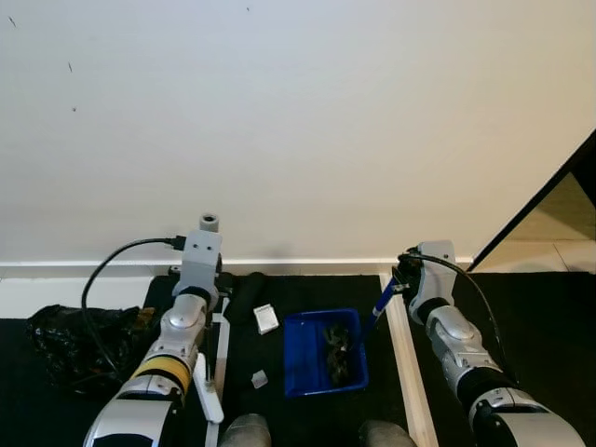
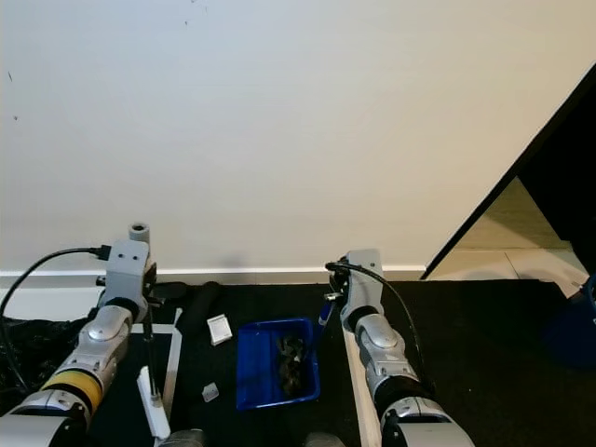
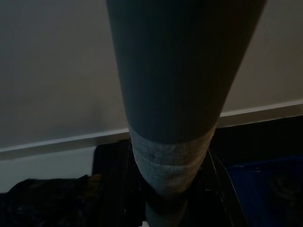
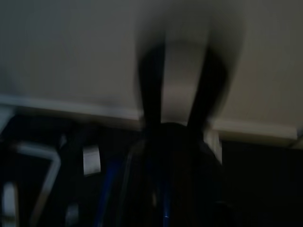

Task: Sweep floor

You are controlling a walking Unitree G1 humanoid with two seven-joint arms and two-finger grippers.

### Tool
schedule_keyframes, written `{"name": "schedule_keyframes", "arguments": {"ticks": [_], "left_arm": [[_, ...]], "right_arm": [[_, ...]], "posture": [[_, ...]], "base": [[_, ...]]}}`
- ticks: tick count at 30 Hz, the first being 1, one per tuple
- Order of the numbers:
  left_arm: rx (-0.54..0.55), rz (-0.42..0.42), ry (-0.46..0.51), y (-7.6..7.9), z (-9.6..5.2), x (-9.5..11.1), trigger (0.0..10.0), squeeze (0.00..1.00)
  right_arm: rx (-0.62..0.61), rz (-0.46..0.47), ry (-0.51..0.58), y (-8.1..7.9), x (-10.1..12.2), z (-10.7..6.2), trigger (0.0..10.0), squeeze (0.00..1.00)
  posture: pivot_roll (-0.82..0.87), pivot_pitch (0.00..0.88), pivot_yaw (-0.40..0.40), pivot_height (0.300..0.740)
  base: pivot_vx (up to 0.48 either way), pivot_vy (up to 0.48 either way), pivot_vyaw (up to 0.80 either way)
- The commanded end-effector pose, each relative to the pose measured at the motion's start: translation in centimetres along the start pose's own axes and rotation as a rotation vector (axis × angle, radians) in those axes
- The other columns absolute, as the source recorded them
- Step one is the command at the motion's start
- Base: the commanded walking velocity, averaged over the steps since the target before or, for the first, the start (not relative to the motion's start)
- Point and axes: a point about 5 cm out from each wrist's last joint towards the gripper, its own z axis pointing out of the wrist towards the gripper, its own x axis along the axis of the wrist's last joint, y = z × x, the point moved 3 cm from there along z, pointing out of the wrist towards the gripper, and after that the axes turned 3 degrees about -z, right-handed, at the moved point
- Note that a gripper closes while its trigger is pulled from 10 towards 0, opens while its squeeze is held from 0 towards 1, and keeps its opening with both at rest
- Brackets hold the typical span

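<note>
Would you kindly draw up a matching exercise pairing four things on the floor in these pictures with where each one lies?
Things:
1. blue dustpan
2. black plastic bag
3. larger white scrap
4. dark debris

Places:
A. inside the dustpan
B. on the dark floor between the two arms
C. far to the robot's left, near the white baseboard
D. on the floor just off the dustpan's left upper corner

Pairs: 1-B, 2-C, 3-D, 4-A
</note>
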Motion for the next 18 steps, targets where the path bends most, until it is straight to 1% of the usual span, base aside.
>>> {"name": "schedule_keyframes", "arguments": {"ticks": [1,18], "left_arm": [[0.043,0.036,0.0,-1.61,-0.08,-0.01,10.0,0.0],[0.043,0.036,0.0,-1.61,-0.08,-0.01,10.0,0.0]], "right_arm": [[-0.02,0.038,-0.089,0.51,-2.46,-0.78,10.0,1.0],[-0.02,0.038,-0.089,0.51,-2.46,-0.78,10.0,1.0]], "posture": [[0.09,0.0,-0.05,0.74],[0.09,0.0,-0.05,0.74]], "base": [[0.0,0.0,0.0],[0.0,0.0,0.0]]}}
